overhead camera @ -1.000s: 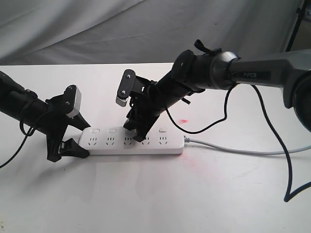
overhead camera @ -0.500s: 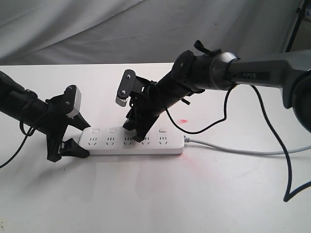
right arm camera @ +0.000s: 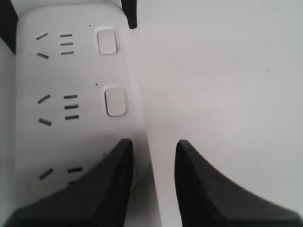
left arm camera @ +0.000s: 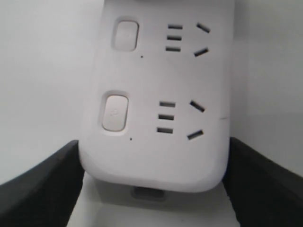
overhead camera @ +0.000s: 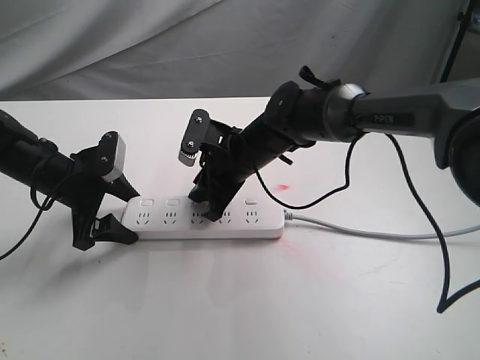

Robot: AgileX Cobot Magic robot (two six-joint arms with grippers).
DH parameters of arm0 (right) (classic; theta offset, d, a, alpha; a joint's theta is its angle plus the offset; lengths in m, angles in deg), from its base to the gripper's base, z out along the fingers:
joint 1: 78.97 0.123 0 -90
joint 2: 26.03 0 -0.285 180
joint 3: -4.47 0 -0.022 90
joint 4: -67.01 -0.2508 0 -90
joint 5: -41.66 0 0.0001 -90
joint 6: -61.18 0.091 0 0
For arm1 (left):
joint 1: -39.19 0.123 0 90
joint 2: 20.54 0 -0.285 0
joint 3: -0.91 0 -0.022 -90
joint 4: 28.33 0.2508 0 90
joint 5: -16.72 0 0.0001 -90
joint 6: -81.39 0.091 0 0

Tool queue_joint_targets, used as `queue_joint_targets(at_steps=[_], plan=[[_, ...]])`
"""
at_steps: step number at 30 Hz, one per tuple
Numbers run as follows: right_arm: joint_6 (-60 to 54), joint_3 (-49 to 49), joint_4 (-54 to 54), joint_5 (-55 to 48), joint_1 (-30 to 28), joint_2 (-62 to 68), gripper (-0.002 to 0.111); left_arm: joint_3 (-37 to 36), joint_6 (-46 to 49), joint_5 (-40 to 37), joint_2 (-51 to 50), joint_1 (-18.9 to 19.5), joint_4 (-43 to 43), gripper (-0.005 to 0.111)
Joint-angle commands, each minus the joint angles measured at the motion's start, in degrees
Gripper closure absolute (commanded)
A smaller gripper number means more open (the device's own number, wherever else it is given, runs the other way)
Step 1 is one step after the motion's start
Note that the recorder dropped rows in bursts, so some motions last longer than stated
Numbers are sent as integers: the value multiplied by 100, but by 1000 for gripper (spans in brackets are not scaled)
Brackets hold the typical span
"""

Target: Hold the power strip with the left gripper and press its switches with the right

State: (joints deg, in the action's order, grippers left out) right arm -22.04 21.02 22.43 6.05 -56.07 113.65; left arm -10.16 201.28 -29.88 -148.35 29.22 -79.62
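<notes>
The white power strip lies flat on the table, its grey cable running off to the right. My left gripper is shut on the strip's left end, with one black finger on each long side. My right gripper points down at the middle of the strip, by the row of switches. In the right wrist view its jaws stand slightly apart with nothing between them. One finger is over the strip's edge where a switch is hidden, the other over bare table. Two switches show beyond.
The white tabletop stretches in front of the strip, with a small red light spot behind it. The right arm's black cable loops down at the right. A grey cloth backdrop hangs behind the table.
</notes>
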Motion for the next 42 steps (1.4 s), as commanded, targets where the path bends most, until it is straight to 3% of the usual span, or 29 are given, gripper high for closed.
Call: queue_joint_targets(at_steps=[1,25,42], plan=[[-196,-274,267,19,-3,115,78,31,10,30,-1,-28,-37,42],[-25,-336,349,-384,-244,-860,78,31,10,30,-1,-28,-37,42],[-108,-833,-22,275,-373,-754,78,31,10,30,-1,-28,-37,42]])
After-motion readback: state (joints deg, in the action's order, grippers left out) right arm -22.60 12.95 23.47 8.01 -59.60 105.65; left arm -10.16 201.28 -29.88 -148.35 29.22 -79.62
